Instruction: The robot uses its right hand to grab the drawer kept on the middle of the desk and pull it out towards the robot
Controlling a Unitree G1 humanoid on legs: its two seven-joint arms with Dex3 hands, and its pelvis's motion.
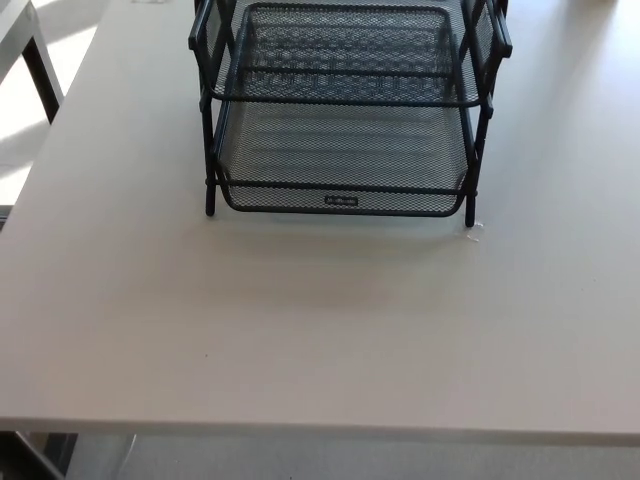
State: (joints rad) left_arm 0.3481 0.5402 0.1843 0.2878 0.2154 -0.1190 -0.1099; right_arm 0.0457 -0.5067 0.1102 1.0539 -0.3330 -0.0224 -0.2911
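A black wire-mesh drawer organiser [345,110] stands on the white desk [300,330] at the upper middle of the head view. Its black frame holds two stacked mesh trays. The lower drawer [345,170] has its front rim [342,200] facing me, with a small label at the centre. The upper tray [345,55] sits directly above it, set slightly further back. Neither of my hands appears in the picture.
The desk's front edge [320,432] runs across the bottom, with floor below it. The left desk edge slants from upper left to the middle of the picture's left side. Another table's black leg [42,78] stands at the far left. A small clear scrap [474,233] lies by the organiser's right front foot.
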